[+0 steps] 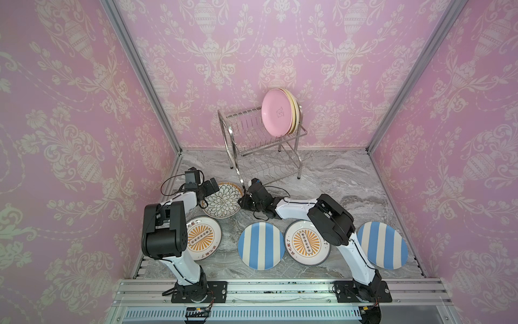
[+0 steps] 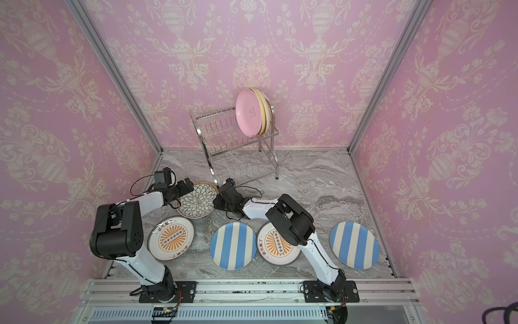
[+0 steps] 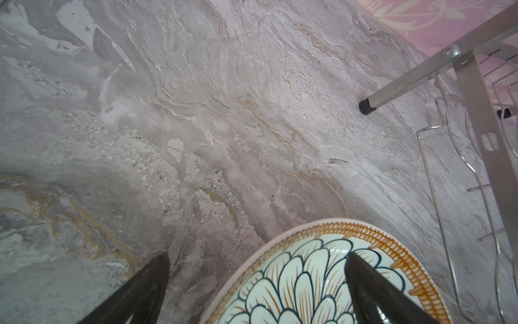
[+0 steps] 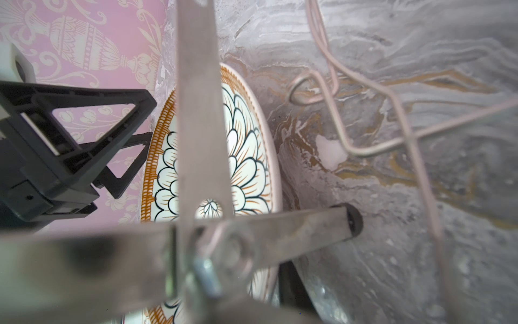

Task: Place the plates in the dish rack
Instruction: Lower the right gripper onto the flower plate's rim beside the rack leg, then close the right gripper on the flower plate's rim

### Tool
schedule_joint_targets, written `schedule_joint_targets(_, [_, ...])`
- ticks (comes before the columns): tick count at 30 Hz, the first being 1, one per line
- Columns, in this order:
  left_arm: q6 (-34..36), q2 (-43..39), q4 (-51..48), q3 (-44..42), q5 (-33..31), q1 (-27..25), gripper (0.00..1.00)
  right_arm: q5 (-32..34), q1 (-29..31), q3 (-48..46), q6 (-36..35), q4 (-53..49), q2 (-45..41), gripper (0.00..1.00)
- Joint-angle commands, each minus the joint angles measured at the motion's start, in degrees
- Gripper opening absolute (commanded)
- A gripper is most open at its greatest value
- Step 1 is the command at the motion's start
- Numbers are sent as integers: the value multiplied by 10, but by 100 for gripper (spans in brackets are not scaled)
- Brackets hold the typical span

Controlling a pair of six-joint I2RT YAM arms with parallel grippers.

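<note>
The petal-patterned plate [image 1: 224,204] lies on the marble table in front of the dish rack [image 1: 246,140]. My left gripper [image 3: 256,256] is open at its left rim, one finger [image 3: 372,289] over the plate and the other over the table. My right gripper [image 1: 241,202] is at the plate's right rim. In the right wrist view the rack's bars [image 4: 196,112] hide its jaws, and one dark finger [image 4: 291,283] shows beside the rim. A pink plate [image 1: 277,112] stands in the upper tier with yellow and cream plates [image 1: 295,112] behind it.
Two sunburst plates [image 1: 203,238] [image 1: 307,242] and two blue-striped plates [image 1: 261,245] [image 1: 382,244] lie flat along the table's front. My right arm reaches over the right sunburst plate. The rack's front leg [image 3: 367,106] and wavy lower shelf [image 1: 266,171] stand close behind the petal plate.
</note>
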Motion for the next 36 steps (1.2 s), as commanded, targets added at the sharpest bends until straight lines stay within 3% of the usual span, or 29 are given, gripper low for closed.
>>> schedule_joint_targets(1, [-10,7,16,1,44,1,99,-2,7,12,-4,-47,17,18])
schedule_joint_targets(11, [-25,-20,66,-16,91,1,99,-4,8,16,4,-40,1,13])
schedule_joint_targets(36, [6,-140,42,26,63,2,99,63,-1,89,-79,-80,-60,1])
